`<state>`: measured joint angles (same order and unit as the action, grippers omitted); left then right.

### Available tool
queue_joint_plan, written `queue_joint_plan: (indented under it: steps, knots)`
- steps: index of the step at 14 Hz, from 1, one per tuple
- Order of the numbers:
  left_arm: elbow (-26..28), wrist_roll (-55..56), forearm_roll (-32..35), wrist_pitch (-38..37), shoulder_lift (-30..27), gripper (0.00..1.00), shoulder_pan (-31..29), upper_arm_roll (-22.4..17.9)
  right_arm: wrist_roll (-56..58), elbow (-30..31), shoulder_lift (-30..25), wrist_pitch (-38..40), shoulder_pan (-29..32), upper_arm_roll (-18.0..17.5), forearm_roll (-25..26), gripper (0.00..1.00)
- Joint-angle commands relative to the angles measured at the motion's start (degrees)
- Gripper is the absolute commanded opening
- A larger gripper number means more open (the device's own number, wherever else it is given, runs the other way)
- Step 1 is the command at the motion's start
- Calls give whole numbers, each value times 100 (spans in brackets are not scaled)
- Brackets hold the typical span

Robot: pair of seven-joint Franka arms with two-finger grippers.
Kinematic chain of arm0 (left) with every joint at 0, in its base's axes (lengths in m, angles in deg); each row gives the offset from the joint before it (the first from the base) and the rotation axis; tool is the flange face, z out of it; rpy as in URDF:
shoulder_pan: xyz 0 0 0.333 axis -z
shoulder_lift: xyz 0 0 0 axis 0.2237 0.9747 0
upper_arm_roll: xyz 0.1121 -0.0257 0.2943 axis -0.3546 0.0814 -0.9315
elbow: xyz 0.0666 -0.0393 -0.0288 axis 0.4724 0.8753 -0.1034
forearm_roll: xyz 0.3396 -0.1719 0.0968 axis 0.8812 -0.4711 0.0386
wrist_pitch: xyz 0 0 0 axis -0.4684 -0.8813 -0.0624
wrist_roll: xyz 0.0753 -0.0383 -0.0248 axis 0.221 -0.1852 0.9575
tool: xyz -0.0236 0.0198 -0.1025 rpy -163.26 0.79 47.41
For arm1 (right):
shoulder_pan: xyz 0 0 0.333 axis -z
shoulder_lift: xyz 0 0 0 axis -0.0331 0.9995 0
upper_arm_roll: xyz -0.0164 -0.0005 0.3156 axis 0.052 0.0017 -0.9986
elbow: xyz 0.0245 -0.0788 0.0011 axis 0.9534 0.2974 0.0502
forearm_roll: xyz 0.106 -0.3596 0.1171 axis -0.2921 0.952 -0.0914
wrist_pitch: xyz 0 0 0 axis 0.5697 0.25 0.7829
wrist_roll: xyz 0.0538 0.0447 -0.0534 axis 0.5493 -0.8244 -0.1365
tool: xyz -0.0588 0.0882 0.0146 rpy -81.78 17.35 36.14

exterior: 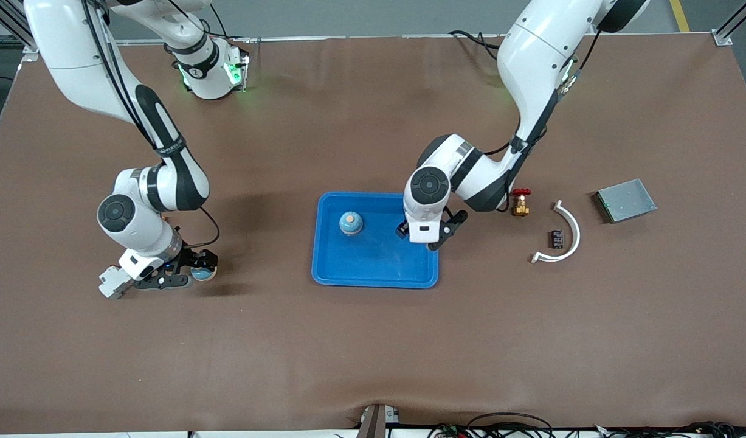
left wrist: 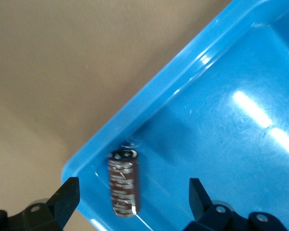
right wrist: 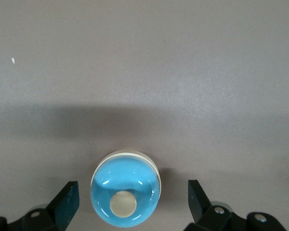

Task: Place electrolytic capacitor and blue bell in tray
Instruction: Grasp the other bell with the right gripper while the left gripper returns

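Nearest the front camera, toward the right arm's end of the tabletop, the right hand [exterior: 197, 269] is down low around a blue bell [right wrist: 125, 195]. Its fingers are spread wide on either side of the dome and touch neither flank, so the bell sits on the tabletop, apparently lined up for a grasp. Next comes the tray [exterior: 373, 267], with a second blue bell [exterior: 351, 223] standing upright inside it. The left hand [exterior: 424, 238] hangs over the tray's corner with its fingers parted. The electrolytic capacitor [left wrist: 124, 183] lies on its side between them against the rim, free of both fingers, seemingly released there. Toward the left arm's end lie a white curved strip [exterior: 568, 234], a brass valve [exterior: 520, 203] and a grey plate [exterior: 625, 199]
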<state>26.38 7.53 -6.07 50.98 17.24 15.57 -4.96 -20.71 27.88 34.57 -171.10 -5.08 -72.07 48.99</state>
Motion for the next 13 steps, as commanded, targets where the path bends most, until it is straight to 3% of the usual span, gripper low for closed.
queue_joint_plan:
  steps: [1, 8, 9, 10, 11, 12, 13]
  knots:
    - [42, -790, 138, -616, -323, 100, -19, -73, 26, -22, 102, -66, 144, -138, -31, 100]
    - [156, -2690, 498, -944, -798, 100, -800, -100, 0, -66, 164, -66, 126, -138, -92, 100]
    - [147, -2962, 620, -944, -808, 100, -923, -91, -9, -66, 164, -66, 117, -138, -92, 95]
    - [147, -3208, 735, -935, -817, 100, -1046, -91, -17, -66, 164, -58, 109, -138, -84, 74]
    - [165, -3480, 840, -935, -869, 100, -1204, -91, -18, -66, 164, -58, 100, -147, -92, 30]
    - [182, -3727, 885, -935, -895, 100, -1336, -83, -18, -66, 164, -58, 100, -156, -92, 0]
    - [182, -3903, 885, -918, -922, 100, -1503, -83, -70, -66, 164, -58, 100, -173, -145, 0]
